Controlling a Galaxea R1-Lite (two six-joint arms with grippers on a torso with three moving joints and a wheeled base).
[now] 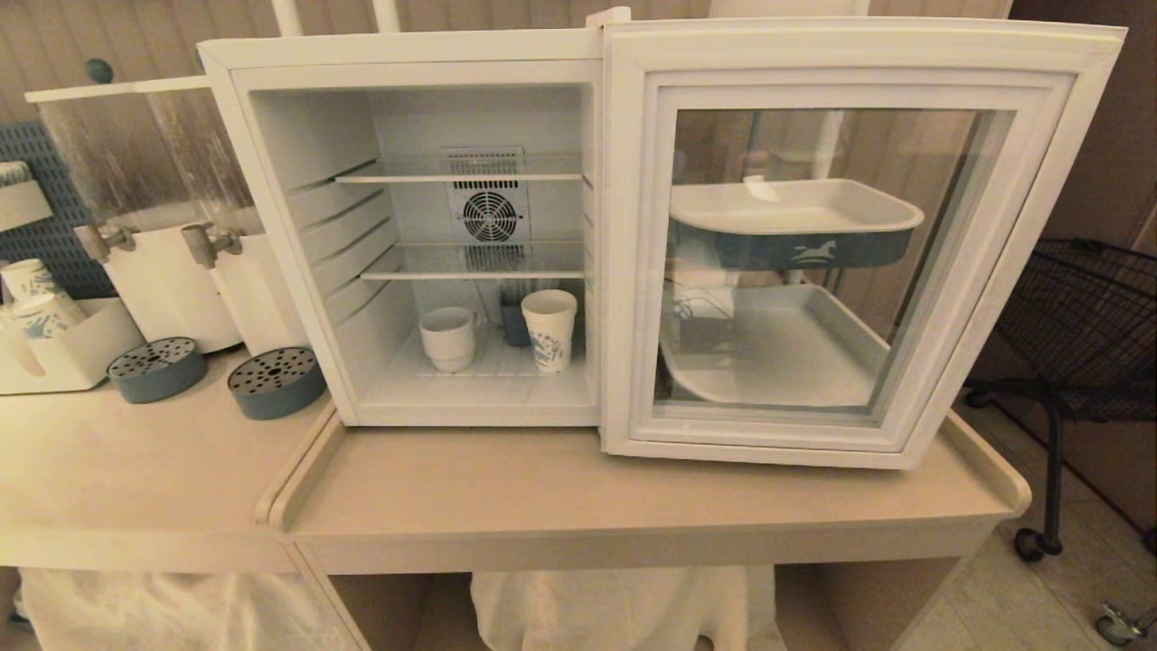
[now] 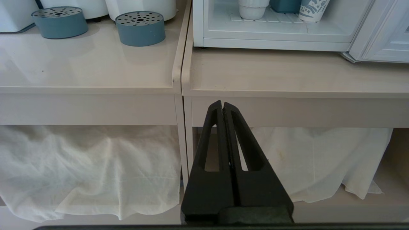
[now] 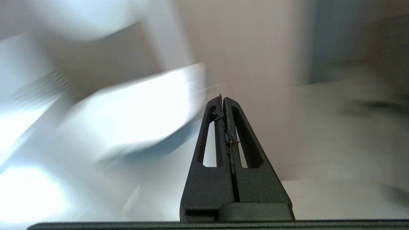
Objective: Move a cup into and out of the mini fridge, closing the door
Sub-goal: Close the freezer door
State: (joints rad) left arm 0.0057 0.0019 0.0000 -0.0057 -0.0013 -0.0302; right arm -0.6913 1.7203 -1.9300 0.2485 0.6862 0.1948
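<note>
Nearest the head camera, the beige counter (image 1: 633, 488) carries the mini fridge (image 1: 298, 271), which stands open, its door (image 1: 904, 271) swung wide to the right so that stacked trays show through the glass. On the fridge floor, below two bare glass shelves, the cup (image 1: 448, 337) sits upright just beside a paper cup with blue print (image 1: 550, 330), the two close together but apart. Judging from this, the putting-in half of the task looks done, while taking the cup out and closing the door are left. Neither arm shows in the head view. Low in front of the counter edge, the left end effector (image 2: 223, 105) hangs with its fingers pressed together, empty. Its partner, the right end effector (image 3: 222, 99), is likewise closed on nothing, against a background too smeared to place.
</note>
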